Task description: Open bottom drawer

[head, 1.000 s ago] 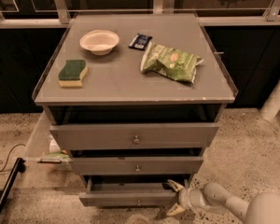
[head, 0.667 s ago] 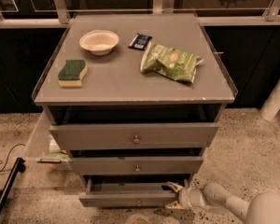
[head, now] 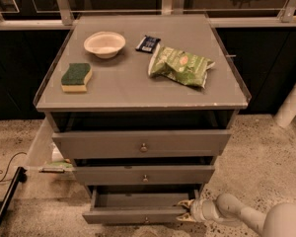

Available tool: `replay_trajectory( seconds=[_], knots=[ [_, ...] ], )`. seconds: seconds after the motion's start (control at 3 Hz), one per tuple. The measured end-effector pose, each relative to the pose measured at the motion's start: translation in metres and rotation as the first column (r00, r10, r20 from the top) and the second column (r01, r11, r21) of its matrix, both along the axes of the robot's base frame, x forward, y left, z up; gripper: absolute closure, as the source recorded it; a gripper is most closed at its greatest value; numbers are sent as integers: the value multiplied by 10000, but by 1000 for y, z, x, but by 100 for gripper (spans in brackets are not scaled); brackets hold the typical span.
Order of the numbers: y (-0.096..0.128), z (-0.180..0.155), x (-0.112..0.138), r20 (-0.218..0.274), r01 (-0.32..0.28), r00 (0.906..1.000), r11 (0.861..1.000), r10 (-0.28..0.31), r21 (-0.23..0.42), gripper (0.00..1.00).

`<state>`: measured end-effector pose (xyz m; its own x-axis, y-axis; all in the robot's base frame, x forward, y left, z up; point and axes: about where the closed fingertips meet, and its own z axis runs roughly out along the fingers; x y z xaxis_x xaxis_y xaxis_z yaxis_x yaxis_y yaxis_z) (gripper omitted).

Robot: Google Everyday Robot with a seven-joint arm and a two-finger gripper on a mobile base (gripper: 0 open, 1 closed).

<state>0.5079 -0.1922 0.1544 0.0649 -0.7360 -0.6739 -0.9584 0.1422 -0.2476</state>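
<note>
Surface: you are looking down on a grey cabinet top [head: 138,90] carrying a bowl [head: 104,44], sponge [head: 76,77], dark packet [head: 148,43] and green bag [head: 181,66].
Room: speckled floor [head: 266,152] is lying around it, dark panels behind, a cable [head: 2,169] at left.
Drawer: the bottom drawer [head: 133,215] is sitting partly pulled out, lowest of three.
Gripper: the gripper [head: 189,209] is sitting at that drawer front's right end; its jaws are nearly closed.

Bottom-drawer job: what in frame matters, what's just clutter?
Job:
bottom drawer, partly pulled out
tool, at that drawer's right front corner

Lying about:
bowl, sponge, green chip bag and dark snack bar, all on the cabinet top
top drawer, middle drawer
</note>
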Motion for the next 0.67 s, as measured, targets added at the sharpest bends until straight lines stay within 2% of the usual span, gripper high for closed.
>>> replay_trajectory(
  seconds=[0.33, 0.67],
  knots=[
    [-1, 1, -8, -34, -2, 10000, 10000, 1, -58, 100],
    [-1, 3, -7, -20, 20, 10000, 10000, -20, -67, 100]
  ],
)
